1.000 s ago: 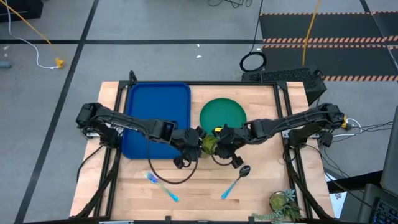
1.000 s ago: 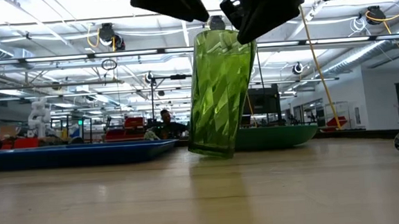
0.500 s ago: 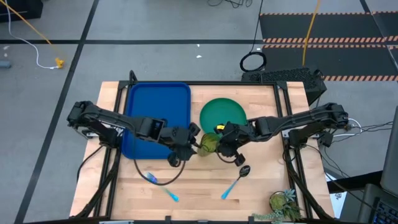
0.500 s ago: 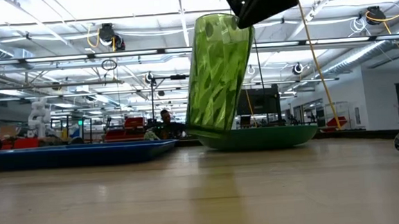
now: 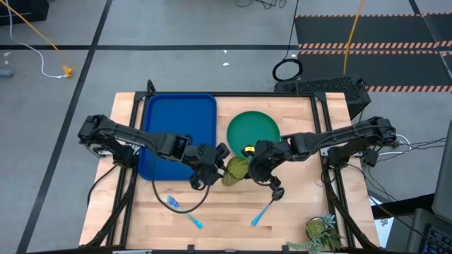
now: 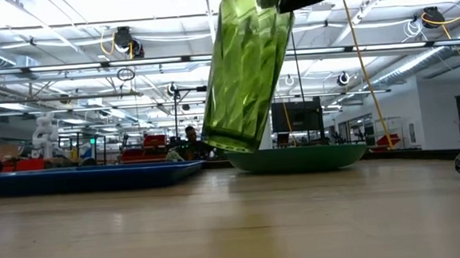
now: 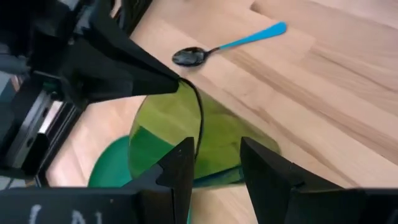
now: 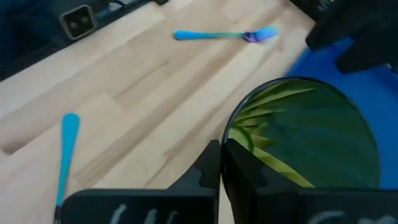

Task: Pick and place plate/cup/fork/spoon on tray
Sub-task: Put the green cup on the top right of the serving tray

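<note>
The right gripper (image 5: 248, 168) pinches the rim of the cup (image 5: 235, 170), one finger (image 8: 214, 165) inside the mouth and the other outside the wall; the cup hangs tilted and clear of the table (image 6: 236, 225), its base swung toward the tray side in the low view. The left gripper (image 5: 217, 161) sits just beside the cup on the side away from the right gripper; its two fingers (image 7: 180, 171) are spread and stop short of the cup's wall with nothing between them.

Taking the cup as the landmark: the plate (image 5: 253, 130) lies flat on the table just beyond it, toward the far edge; the tray (image 5: 176, 130) lies to the left-arm side of it, past the left gripper; the spoon (image 5: 265, 205) lies on the near side of it, under the right arm, its dark bowl closest to the cup; the fork (image 5: 182, 211) lies on the near side as well, well apart, below the left arm.
</note>
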Controlling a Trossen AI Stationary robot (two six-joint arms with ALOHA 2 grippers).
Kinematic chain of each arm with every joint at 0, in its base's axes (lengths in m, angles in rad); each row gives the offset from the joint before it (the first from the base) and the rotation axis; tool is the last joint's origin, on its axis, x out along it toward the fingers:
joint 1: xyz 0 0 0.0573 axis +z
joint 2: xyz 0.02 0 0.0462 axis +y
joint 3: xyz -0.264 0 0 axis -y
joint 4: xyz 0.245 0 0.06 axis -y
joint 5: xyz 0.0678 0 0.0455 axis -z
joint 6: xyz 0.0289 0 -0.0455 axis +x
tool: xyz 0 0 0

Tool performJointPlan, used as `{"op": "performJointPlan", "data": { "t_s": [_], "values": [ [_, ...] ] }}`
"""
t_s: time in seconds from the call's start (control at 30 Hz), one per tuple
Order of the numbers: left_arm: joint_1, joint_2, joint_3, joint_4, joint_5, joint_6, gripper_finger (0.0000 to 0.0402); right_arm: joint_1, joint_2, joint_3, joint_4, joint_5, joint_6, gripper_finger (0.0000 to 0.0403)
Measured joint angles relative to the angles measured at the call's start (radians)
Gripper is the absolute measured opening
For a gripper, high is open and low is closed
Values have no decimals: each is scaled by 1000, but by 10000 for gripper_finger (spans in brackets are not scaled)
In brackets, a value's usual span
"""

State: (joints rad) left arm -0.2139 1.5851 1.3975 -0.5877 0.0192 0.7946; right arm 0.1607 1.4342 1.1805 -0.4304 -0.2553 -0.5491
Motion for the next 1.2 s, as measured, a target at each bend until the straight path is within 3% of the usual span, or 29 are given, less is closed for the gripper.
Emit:
{"op": "performJointPlan", "data": {
  "t_s": [0.43, 0.83, 1.2],
  "values": [
    [17, 52, 0, -3, 76, 76, 131, 4, 0, 0, 45, -88, -67, 0],
    [22, 73, 0, 11, 98, 165, 128, 5, 1, 0, 52, -91, -68, 0],
    [20, 76, -3, -3, 134, 196, 11, 4, -4, 4, 110, -78, -57, 17]
  ]
}}
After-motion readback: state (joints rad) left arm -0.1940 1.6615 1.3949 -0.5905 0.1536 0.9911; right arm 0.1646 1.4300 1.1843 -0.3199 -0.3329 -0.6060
